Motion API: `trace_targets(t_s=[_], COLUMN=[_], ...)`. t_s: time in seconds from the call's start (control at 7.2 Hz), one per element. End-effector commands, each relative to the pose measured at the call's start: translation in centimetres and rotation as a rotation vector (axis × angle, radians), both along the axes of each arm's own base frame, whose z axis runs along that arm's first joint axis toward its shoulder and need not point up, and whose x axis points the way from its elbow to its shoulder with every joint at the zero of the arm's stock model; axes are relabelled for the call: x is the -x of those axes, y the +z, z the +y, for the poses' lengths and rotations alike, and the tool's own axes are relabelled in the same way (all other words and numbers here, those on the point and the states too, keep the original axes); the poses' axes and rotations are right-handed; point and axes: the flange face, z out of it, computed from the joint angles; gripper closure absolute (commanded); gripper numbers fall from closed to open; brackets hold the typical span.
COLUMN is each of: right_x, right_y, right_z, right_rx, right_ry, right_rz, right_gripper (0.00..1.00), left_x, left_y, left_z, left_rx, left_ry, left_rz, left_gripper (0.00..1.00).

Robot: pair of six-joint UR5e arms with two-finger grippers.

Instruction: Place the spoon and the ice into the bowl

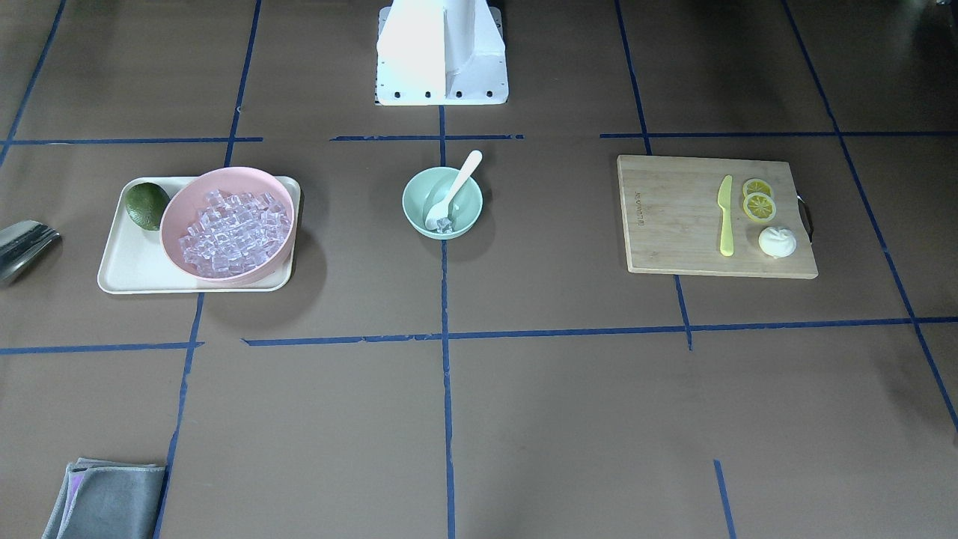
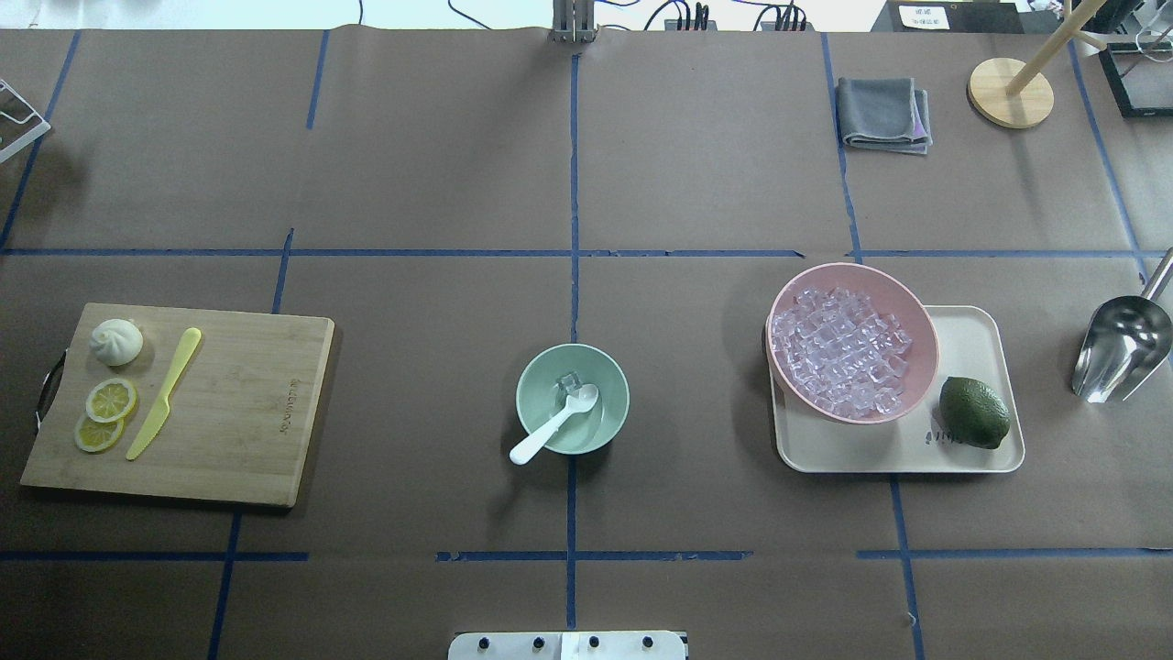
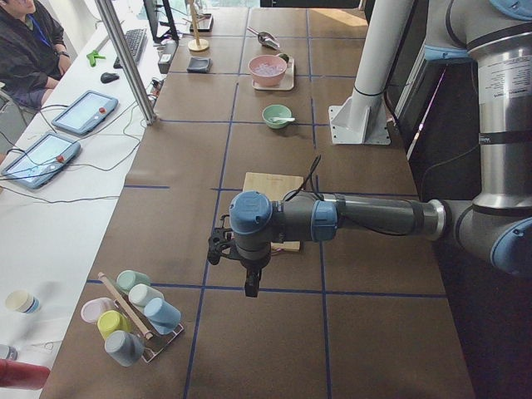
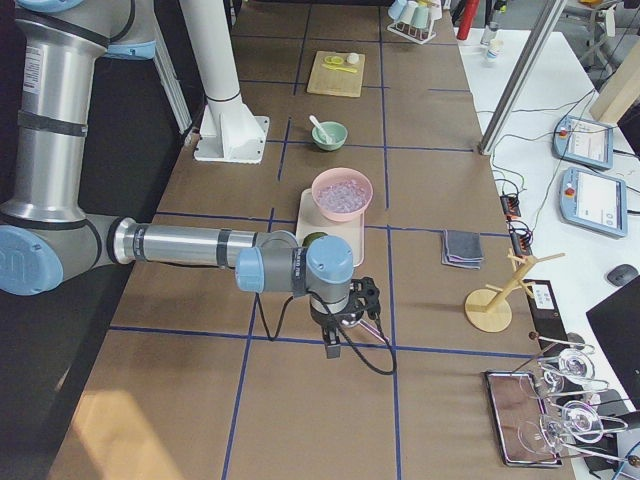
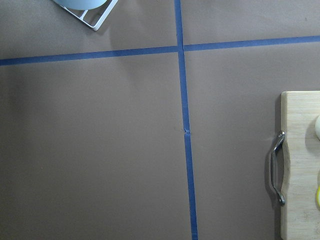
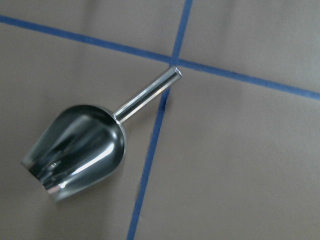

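Progress is judged to be at or near completion, since both named things are found in the bowl. At the far left, the left end effector (image 3: 250,287) is held above bare tabletop (image 2: 412,165) beyond the cutting board (image 2: 238,412). It is shown only from the side, so it cannot be told whether its fingers are spread or pressed together. On the board a bun (image 2: 116,341), two lemon slices (image 2: 110,400) and a yellow-green knife (image 2: 165,392) are laid. At the middle, the mint-green bowl (image 2: 524,403) is seen with the spoon (image 2: 559,424) inside it, scoop on the bottom and handle leaned over the rim toward the robot. A few cubes of ice (image 2: 569,381) are seen beside the scoop. Further right, a pink bowl (image 2: 921,339) heaped with more cubes is set on a cream tray (image 2: 971,330), with an avocado (image 2: 974,412) beside it. At the far right a steel scoop (image 2: 1123,348) is laid on the tabletop, and the right end effector (image 4: 331,345) is held above it; its state likewise cannot be told. If more ice is wanted, further transfers are left; otherwise nothing is judged outstanding
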Motion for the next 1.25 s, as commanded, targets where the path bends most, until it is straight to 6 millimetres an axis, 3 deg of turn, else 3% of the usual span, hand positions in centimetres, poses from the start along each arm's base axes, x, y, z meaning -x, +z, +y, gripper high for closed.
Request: trace_targets(t_s=[0.0,1.11], right_x=[0.0,0.0], right_y=[0.5,-0.2], right_z=[1.5,0.7], right_rx=[0.02,0.0], right_ry=[0.042,0.042], right_rz=[-0.03,-0.031], right_gripper=[0.01,0.01], left_x=[0.0,0.0], left_y=[-0.8,0.2], left_z=[-0.2,0.0], left_rx=[-0.017,0.003], left_ry=[0.001,0.001], left_rz=[0.002,-0.002], left_gripper=[0.0,0.0])
